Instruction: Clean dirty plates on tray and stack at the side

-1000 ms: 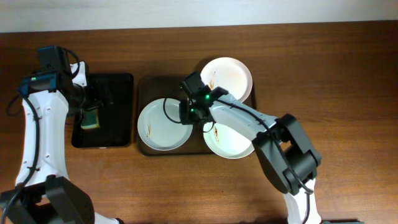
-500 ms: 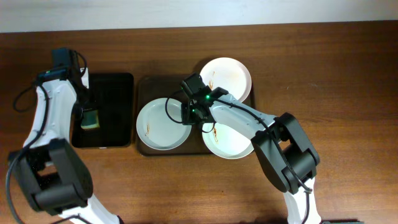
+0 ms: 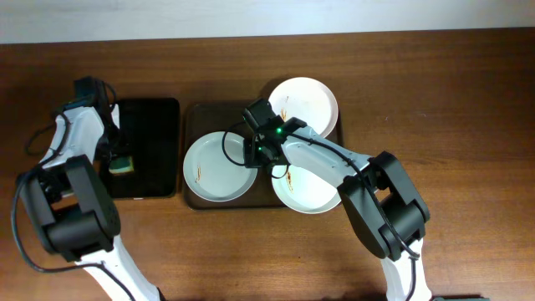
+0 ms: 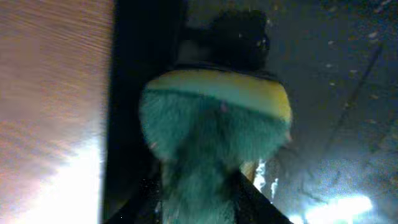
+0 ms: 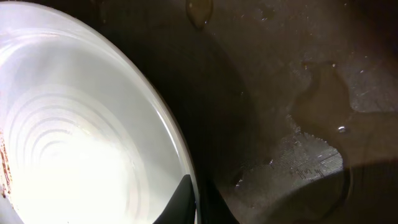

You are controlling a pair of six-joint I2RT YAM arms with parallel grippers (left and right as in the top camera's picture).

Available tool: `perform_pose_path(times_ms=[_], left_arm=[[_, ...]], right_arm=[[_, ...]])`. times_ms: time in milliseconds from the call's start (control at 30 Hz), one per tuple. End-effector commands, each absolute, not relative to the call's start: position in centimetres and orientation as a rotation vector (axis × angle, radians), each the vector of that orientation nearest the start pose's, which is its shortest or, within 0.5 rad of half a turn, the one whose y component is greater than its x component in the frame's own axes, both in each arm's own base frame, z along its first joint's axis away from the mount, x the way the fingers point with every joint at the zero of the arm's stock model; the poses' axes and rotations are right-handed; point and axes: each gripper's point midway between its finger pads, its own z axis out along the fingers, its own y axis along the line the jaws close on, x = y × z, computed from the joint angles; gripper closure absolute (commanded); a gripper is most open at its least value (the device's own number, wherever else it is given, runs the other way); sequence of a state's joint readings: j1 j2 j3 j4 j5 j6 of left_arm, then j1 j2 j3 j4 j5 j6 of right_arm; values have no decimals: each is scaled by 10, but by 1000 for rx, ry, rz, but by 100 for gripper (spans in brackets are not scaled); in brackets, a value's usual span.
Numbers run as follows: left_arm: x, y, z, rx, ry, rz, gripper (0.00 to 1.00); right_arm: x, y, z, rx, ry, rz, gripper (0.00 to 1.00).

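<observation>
Three white plates lie on the brown tray (image 3: 191, 114): the left plate (image 3: 213, 171), a streaked upper right plate (image 3: 308, 100) and a streaked lower right plate (image 3: 313, 194). My right gripper (image 3: 253, 153) is at the left plate's right rim. In the right wrist view that plate (image 5: 74, 137) has its rim pinched in the shut right gripper (image 5: 198, 204), above the wet tray (image 5: 280, 93). At the far left, my left gripper (image 3: 115, 155) squeezes a green and yellow sponge (image 3: 122, 164). Close up, the sponge (image 4: 214, 118) narrows where the left gripper (image 4: 199, 202) clamps it.
A smaller black tray (image 3: 155, 134) lies left of the brown tray, with the sponge at its left edge. Water pools on the brown tray floor (image 5: 311, 162). Bare wooden table (image 3: 451, 109) extends to the right of the trays.
My left gripper has closed in on the sponge and the left arm has shifted. The right gripper has shut on the left plate's rim.
</observation>
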State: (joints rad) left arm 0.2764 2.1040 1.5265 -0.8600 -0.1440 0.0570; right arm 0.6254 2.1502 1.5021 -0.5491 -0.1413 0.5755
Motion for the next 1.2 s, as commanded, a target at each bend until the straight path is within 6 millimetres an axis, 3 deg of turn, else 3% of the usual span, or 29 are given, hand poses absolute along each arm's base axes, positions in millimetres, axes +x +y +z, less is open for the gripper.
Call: perform_pose_path(times_ms=[0,33,67,100,167,233,267,333,367,433,500,567,667,767,833,900,967,1000,1033,1100,1167], left_arm=[[403,135,-1,-353,3032,189,80],[404,135,0,-353,3028,190,81],[406,134,0,-352,3020,176,94],[408,132,0,-349,3015,161,99],[416,118,15,-330,2989,51,99],[431,95,67,-268,2907,-59,99],[435,74,102,-212,2852,-137,99],[430,32,145,-101,2784,-260,99],[420,12,151,-57,2809,-281,99],[404,-27,137,13,2893,-320,99],[390,-64,106,62,2947,-341,99],[380,-71,74,19,2976,-305,99],[381,-82,33,117,2907,-306,99],[387,-76,3,140,2816,-225,99],[383,-70,-8,134,2808,-187,99],[350,-82,-14,144,2936,-314,99],[308,-102,-7,129,3094,-549,99],[298,-102,-3,116,3141,-569,99],[300,-102,0,115,3142,-565,99],[331,-89,-2,68,3039,-460,99],[392,-78,7,80,2798,-311,99]], right_arm=[[373,293,-9,-95,2903,385,96],[373,293,-9,-95,2903,385,96],[373,293,-9,-95,2903,385,96],[374,293,-9,-95,2901,386,96],[374,293,-9,-93,2903,387,96],[372,295,-9,-94,2912,417,96],[370,297,-8,-98,2920,443,96],[372,296,-7,-75,2931,497,96],[374,293,-7,-60,2938,513,96],[378,288,-6,-30,2946,551,96],[379,282,-6,-10,2953,546,96],[379,276,-7,20,2968,533,96],[380,275,-7,25,2969,536,96],[380,274,-8,26,2971,534,96],[380,274,-8,26,2968,531,96],[380,274,-8,26,2972,528,96],[379,274,-8,23,2971,526,96],[379,274,-8,23,2971,524,96],[380,274,-8,24,2969,520,96],[379,274,-8,24,2970,519,96],[379,273,-9,25,2970,514,96]])
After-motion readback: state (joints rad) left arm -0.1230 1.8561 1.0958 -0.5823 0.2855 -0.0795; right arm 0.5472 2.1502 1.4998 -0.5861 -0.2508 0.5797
